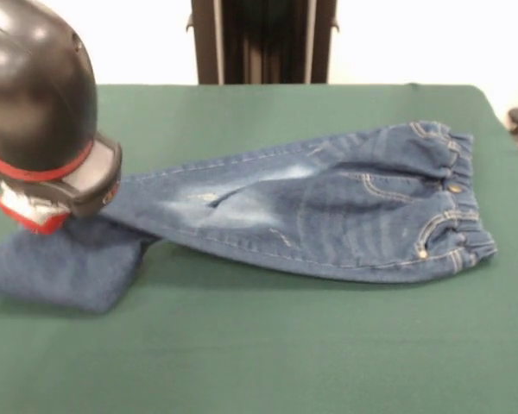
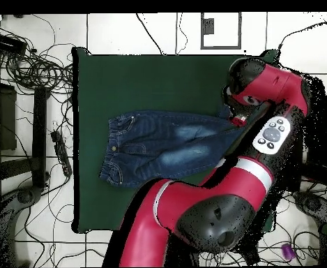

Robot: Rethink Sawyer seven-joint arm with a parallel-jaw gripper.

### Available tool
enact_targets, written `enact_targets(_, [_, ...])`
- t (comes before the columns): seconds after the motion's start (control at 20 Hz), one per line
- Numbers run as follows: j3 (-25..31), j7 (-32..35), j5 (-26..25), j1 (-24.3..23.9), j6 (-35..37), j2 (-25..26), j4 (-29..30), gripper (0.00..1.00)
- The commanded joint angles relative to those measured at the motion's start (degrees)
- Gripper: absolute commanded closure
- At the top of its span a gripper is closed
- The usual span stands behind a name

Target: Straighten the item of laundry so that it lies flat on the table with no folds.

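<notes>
From my station the jeans (image 1: 328, 207) lie across the green tabletop (image 1: 268, 345), waistband end flat, while the cuff end (image 1: 65, 267) is doubled over beneath the arm's wrist (image 1: 43, 121) (presumably why I'm moving there). The gripper itself is hidden, so I cannot tell its state.

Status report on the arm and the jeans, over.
Gripper hidden under the arm's head, state unknown. Small blue denim jeans on green felt table, legs overlapping, cuff end folded under arm. Nothing else on the table.
</notes>
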Motion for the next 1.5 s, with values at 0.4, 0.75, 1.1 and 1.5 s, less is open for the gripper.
enact_targets(0.4, [-14.82,26.0,4.25,-0.47,23.0,1.63,-14.26,1.0])
enact_targets(0.75, [-14.33,24.21,6.45,-2.15,21.34,3.3,-15.17,1.0])
enact_targets(1.1, [-8.07,21.83,20.23,-4.59,33.29,2.42,-14.54,1.0])
enact_targets(1.5, [-1.83,21.6,30.2,-4.58,38.14,0.29,-8.57,1.0])
